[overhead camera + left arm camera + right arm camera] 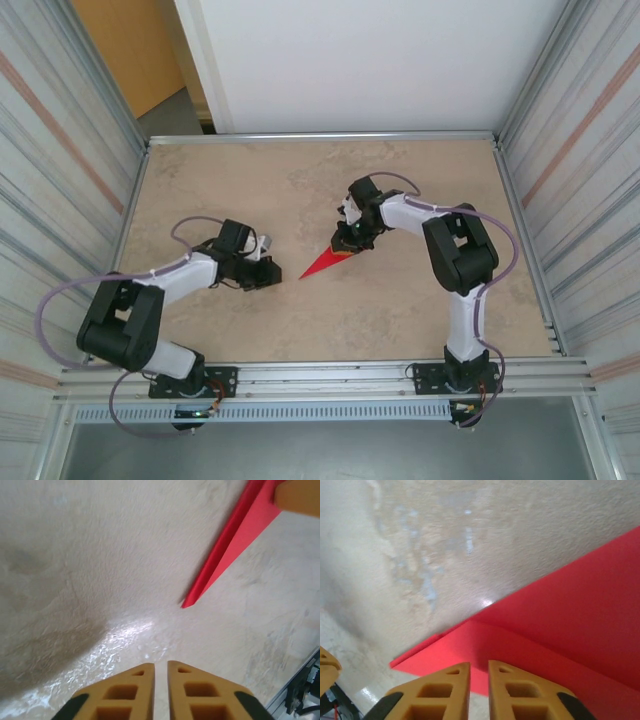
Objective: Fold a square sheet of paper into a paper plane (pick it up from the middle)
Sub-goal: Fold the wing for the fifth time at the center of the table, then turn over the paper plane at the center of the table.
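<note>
Top external: one paper plane (328,264)

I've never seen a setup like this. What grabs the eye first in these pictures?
The bright red folded paper plane, a narrow pointed dart, lies near the middle and stands out sharply against the beige marbled table top. The right gripper hangs over its wide end. The left gripper sits just off its tip, not touching it.
</note>
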### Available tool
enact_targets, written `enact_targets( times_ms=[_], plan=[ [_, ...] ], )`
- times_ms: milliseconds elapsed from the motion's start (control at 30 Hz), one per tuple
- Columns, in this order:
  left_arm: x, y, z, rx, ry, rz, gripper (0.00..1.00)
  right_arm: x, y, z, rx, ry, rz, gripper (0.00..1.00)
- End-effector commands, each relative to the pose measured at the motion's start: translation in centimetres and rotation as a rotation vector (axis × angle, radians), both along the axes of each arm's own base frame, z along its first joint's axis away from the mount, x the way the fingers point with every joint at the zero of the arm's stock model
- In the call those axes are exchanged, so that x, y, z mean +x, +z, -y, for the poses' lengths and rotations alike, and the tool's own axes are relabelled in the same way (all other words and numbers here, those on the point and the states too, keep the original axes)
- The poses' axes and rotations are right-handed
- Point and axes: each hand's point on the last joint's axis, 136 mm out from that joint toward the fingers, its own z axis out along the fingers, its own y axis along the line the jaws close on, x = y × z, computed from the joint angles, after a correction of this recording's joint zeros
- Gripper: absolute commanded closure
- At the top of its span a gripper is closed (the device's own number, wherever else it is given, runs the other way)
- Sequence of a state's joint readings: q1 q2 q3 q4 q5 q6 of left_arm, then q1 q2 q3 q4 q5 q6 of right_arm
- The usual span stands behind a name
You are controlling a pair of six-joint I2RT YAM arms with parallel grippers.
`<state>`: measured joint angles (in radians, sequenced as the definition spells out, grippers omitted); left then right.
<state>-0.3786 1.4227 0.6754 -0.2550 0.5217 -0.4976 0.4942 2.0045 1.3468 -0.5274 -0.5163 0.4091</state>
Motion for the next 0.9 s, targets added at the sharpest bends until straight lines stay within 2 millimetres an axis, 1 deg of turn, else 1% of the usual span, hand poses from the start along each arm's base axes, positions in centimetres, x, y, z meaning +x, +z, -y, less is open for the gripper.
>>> enact_targets(
  times_ms=[0, 167, 267, 367, 433, 500, 567, 700, 867],
  plan=[
    [1.4, 2.8, -1.1, 0.042, 0.065, 0.057, 0.75, 0.5, 5.6, 0.2, -0.005, -0.037, 0.109, 0.7],
    [2.1, 5.7, -1.4, 0.041, 0.09, 0.124, 0.54, 0.0, 7.6, 1.9, -0.084, -0.19, 0.164, 0.52],
    [2.4, 6.8, -1.9, 0.064, 0.097, 0.154, 0.43, -0.7, 7.8, 2.5, -0.147, -0.301, 0.175, 0.41],
    [2.4, 7.4, -2.3, 0.081, 0.095, 0.184, 0.3, -1.6, 7.2, 2.5, -0.196, -0.42, 0.15, 0.34],
    [2.4, 7.4, -2.6, 0.087, 0.094, 0.201, 0.23, -2.2, 6.5, 1.8, -0.207, -0.486, 0.121, 0.33],
    [2.3, 7.4, -3.0, 0.096, 0.097, 0.215, 0.18, -2.3, 5.7, 1.1, -0.207, -0.548, 0.097, 0.32],
    [2.2, 7.2, -3.5, 0.111, 0.108, 0.222, 0.13, -2.4, 4.4, 0.8, -0.23, -0.603, 0.062, 0.32],
    [2.1, 7.0, -4.1, 0.112, 0.135, 0.232, 0.06, -2.2, 2.8, 0.2, -0.263, -0.69, 0.016, 0.32],
    [2.1, 7.0, -4.6, 0.122, 0.15, 0.24, 0.03, -1.9, 1.6, 0.0, -0.3, -0.75, 0.0, 0.31]
  ],
)
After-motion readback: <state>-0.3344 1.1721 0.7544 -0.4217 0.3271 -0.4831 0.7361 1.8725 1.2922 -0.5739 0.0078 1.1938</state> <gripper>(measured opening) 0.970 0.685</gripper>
